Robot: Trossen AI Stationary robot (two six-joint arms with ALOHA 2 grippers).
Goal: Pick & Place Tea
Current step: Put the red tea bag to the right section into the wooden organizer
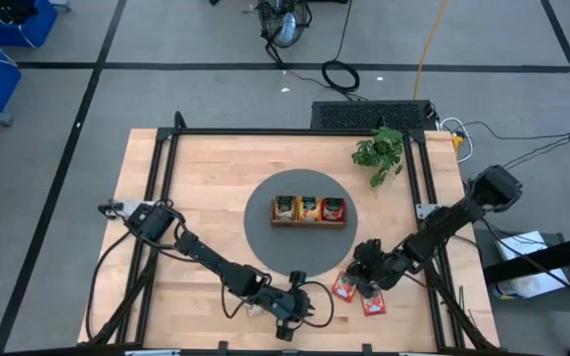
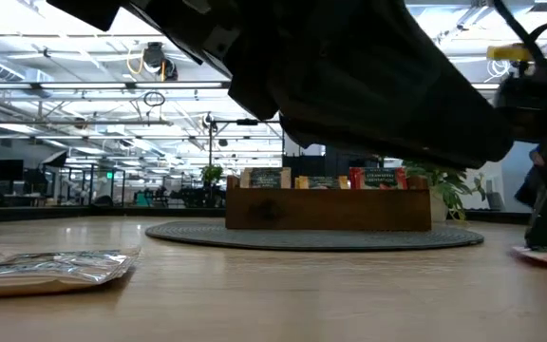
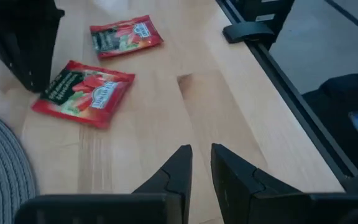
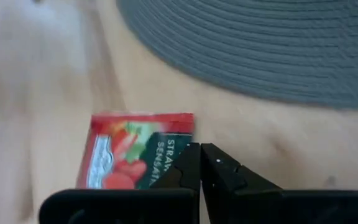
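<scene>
Two red tea sachets (image 1: pixel 344 287) (image 1: pixel 374 304) lie flat on the wood near the table's front right, just off the grey round mat (image 1: pixel 265 232). My right gripper (image 4: pixel 201 149) is shut, slanting down, with its tips at the edge of the sachet nearer the mat (image 4: pixel 129 152) (image 3: pixel 82 93). My left gripper (image 3: pixel 202 155) is low over bare wood near the front edge. It points toward the two red sachets, its fingers a narrow gap apart with nothing between them. A silvery sachet (image 2: pixel 50 268) lies flat by the front edge. My right gripper's shut fingertips (image 4: pixel 191 155) stand over the edge of the nearer red sachet (image 4: pixel 166 146), coming slanting down from the table's right side. Whether they touch it I cannot tell. The sachet lies flat on the wood.
A wooden three-compartment tray (image 1: pixel 309 223) stands on the mat, with green, orange and red sachets upright in it. A leafy plant (image 1: pixel 379 153) sits at the far right. A black frame rail (image 3: pixel 272 56) runs along the table's right edge.
</scene>
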